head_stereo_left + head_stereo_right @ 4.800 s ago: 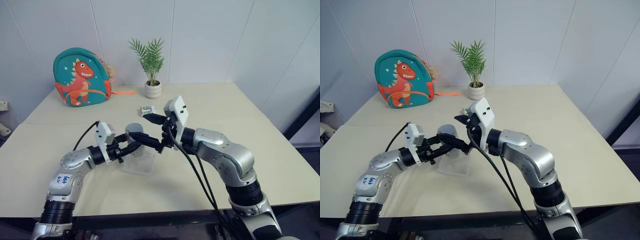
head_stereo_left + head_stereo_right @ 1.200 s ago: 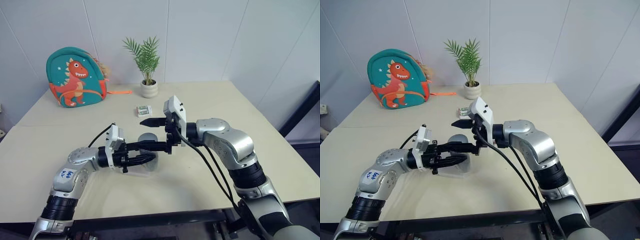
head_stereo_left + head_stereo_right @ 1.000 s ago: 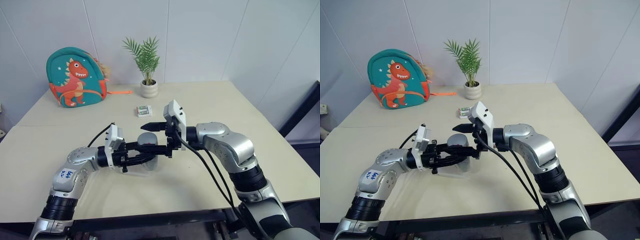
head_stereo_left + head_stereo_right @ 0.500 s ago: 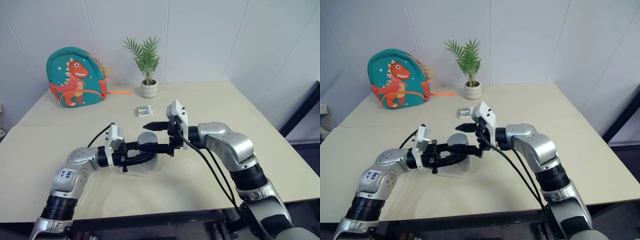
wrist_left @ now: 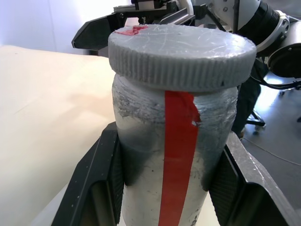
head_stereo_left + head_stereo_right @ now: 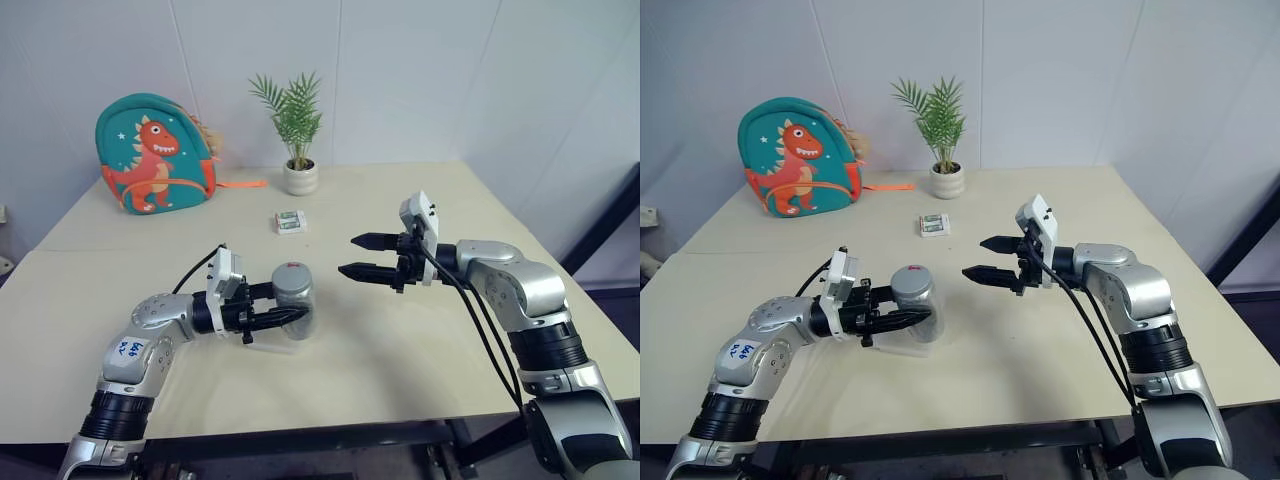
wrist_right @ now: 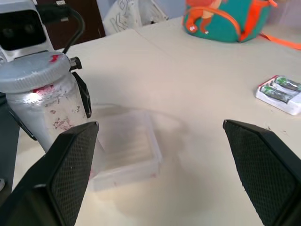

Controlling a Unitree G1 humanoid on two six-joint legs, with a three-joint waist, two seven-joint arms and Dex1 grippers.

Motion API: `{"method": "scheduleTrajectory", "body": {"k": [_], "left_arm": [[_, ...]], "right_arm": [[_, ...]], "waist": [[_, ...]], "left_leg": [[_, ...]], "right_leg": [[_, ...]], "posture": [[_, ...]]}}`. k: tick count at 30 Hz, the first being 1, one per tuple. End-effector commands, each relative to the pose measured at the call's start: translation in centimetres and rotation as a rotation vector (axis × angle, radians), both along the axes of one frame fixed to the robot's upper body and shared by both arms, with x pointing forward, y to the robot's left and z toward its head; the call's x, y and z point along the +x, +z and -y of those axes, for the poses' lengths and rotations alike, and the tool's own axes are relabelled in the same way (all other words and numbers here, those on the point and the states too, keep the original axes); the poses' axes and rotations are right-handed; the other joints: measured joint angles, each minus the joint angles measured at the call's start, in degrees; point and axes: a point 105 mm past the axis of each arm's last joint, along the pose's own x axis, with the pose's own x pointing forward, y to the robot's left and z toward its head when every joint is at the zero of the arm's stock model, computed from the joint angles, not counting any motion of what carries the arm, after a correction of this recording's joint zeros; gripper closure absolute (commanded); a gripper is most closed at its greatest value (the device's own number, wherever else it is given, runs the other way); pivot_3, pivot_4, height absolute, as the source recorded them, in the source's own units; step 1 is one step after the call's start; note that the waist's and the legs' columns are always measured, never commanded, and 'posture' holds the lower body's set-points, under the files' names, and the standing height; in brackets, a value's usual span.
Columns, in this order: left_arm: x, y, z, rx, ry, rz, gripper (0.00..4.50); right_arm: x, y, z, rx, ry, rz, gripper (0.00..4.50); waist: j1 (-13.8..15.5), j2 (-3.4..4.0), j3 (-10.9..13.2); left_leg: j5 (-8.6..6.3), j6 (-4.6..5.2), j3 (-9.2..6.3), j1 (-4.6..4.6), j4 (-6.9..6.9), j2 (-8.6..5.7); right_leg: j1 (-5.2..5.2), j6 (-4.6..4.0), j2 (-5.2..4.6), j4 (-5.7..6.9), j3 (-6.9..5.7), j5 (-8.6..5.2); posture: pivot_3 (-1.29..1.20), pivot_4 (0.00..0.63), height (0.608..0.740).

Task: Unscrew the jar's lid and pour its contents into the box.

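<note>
Left wrist view: lid on, jar clamped

Left gripper (image 6: pixel 285 317) grips the jar (image 6: pixel 293 301) upright above the clear box (image 7: pixel 126 149) — grey lid (image 5: pixel 181 54) seated. Right gripper (image 6: pixel 360 256) hangs wide apart, empty, well clear — unscrewing unfinished; it must close on the lid and twist.

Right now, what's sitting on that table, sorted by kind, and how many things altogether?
Backpack: 1
Potted plant: 1
Small packet: 1
Jar, lid on, held in the left gripper: 1
Clear box: 1
Total: 5
</note>
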Motion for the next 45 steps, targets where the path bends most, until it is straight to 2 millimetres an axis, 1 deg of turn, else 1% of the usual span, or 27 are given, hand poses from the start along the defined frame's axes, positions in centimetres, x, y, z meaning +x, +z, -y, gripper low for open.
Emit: {"method": "scheduleTrajectory", "body": {"k": [1, 5, 10, 13, 16, 22, 27, 32, 38, 45], "left_arm": [[-0.4, 1.1, 0.1, -0.016, -0.018, 0.053, 2.55], [-0.3, 1.1, 0.0, -0.010, -0.010, 0.052, 2.55], [-0.2, 1.1, 0.0, -0.007, -0.008, 0.051, 2.55], [-0.1, 1.2, 0.1, -0.006, -0.010, 0.051, 2.55], [-0.1, 1.2, 0.2, -0.006, -0.011, 0.052, 2.55], [-0.1, 1.3, 0.3, -0.005, -0.017, 0.050, 2.55], [-0.1, 1.2, 0.3, -0.006, -0.017, 0.048, 2.55], [-0.1, 1.3, 0.3, -0.007, -0.019, 0.048, 2.55], [-0.1, 1.2, 0.3, -0.007, -0.021, 0.048, 2.55], [-0.1, 1.2, 0.4, -0.010, -0.025, 0.048, 2.55]], "right_arm": [[-1.5, 1.6, 0.1, 0.026, 0.070, 0.050, 0.04], [-3.0, 2.2, -1.2, 0.041, 0.159, 0.056, 0.04], [-4.2, 2.8, -3.9, 0.061, 0.211, 0.077, 0.04], [-5.1, 2.8, -5.9, 0.071, 0.253, 0.085, 0.04], [-5.3, 2.9, -7.3, 0.077, 0.257, 0.087, 0.04], [-5.4, 2.6, -8.8, 0.065, 0.264, 0.089, 0.04], [-5.1, 2.2, -9.4, 0.044, 0.250, 0.096, 0.04], [-4.7, 2.1, -9.6, 0.033, 0.227, 0.115, 0.04], [-4.1, 2.6, -8.7, 0.034, 0.199, 0.129, 0.04], [-3.9, 2.4, -7.7, 0.027, 0.185, 0.124, 0.04]], "waist": [[0.1, 0.00, 0.0], [0.2, 0.00, 0.0], [0.1, 0.00, 0.0], [0.2, 0.00, 0.0], [0.2, 0.00, 0.0], [0.3, 0.00, 0.0], [0.2, 0.00, 0.0], [0.3, 0.00, 0.0], [0.3, 0.00, 0.0], [0.2, 0.00, 0.0]], "left_leg": [[0.00, 0.00, -0.02, 0.00, 0.00, 0.01], [0.00, 0.00, -0.02, 0.00, 0.04, 0.00], [0.00, 0.00, -0.03, 0.00, 0.05, 0.00], [0.00, 0.00, -0.04, 0.00, 0.05, 0.00], [0.00, 0.00, -0.04, -0.01, 0.06, 0.00], [0.00, 0.00, -0.05, -0.01, 0.06, 0.00], [0.00, 0.00, -0.05, -0.01, 0.06, 0.00], [0.00, 0.00, -0.05, -0.01, 0.06, 0.00], [0.00, 0.00, -0.06, -0.01, 0.06, 0.00], [0.00, 0.00, -0.06, -0.01, 0.06, 0.00]], "right_leg": [[0.00, 0.00, 0.01, 0.01, -0.01, -0.01], [0.02, 0.02, 0.01, 0.01, 0.00, 0.00], [0.02, 0.02, 0.01, 0.04, 0.00, 0.00], [0.01, 0.01, 0.01, 0.06, 0.00, 0.00], [0.01, 0.01, 0.01, 0.05, -0.01, 0.00], [0.02, 0.01, 0.00, 0.05, -0.02, 0.00], [0.01, 0.01, 0.00, 0.06, -0.02, 0.00], [0.02, 0.01, 0.00, 0.06, -0.02, 0.00], [0.01, 0.01, 0.00, 0.06, -0.02, 0.00], [0.01, 0.01, 0.00, 0.06, -0.02, 0.00]], "posture": [[0.00, 0.150, 0.740], [0.00, 0.150, 0.740], [0.00, 0.150, 0.740], [0.00, 0.150, 0.740], [0.00, 0.150, 0.740], [0.00, 0.150, 0.740], [0.00, 0.150, 0.740], [0.00, 0.150, 0.740], [0.00, 0.150, 0.740], [0.00, 0.150, 0.740]]}}
